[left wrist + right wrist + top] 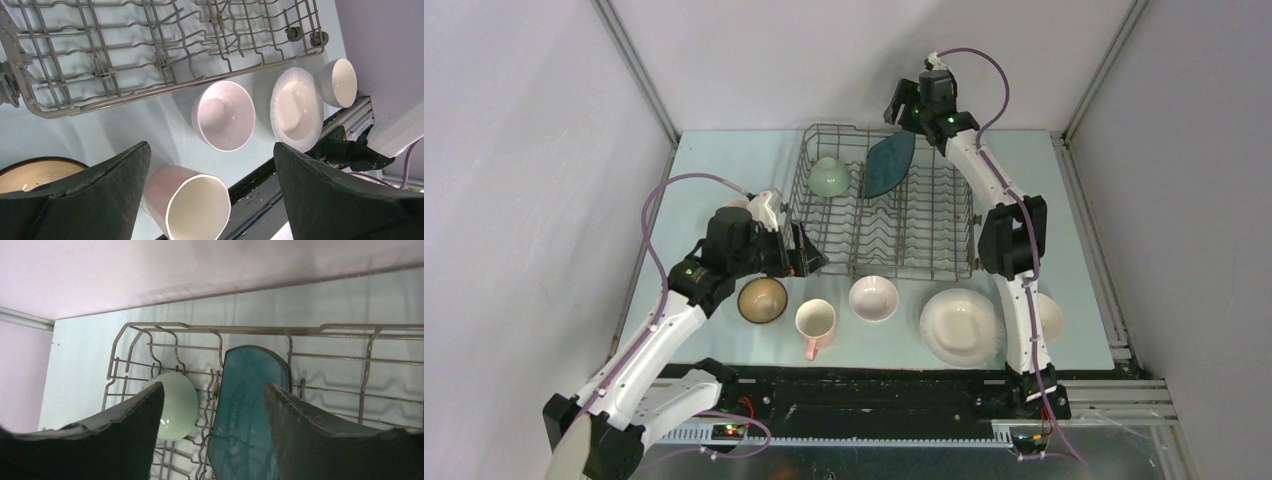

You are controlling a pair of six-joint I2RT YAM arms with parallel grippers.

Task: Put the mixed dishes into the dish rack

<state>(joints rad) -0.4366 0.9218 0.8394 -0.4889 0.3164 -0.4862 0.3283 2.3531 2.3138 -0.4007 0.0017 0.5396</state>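
Pale blue tabletop (724, 165), grey walls (524, 150) on three sides. Dish rack (894, 273) mid-table. Left gripper (211, 147), right gripper (214, 385): both spread, empty.

Lab test booth: blank white walls (514, 150), aluminium framing (636, 70), pale blue tabletop (1074, 250).

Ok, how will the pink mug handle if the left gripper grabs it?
The pink mug looks glazed and rigid, so a grip may slip on its smooth wall. Standing upright, it should slide rather than roll if nudged. Likely ceramic: could chip if dropped.
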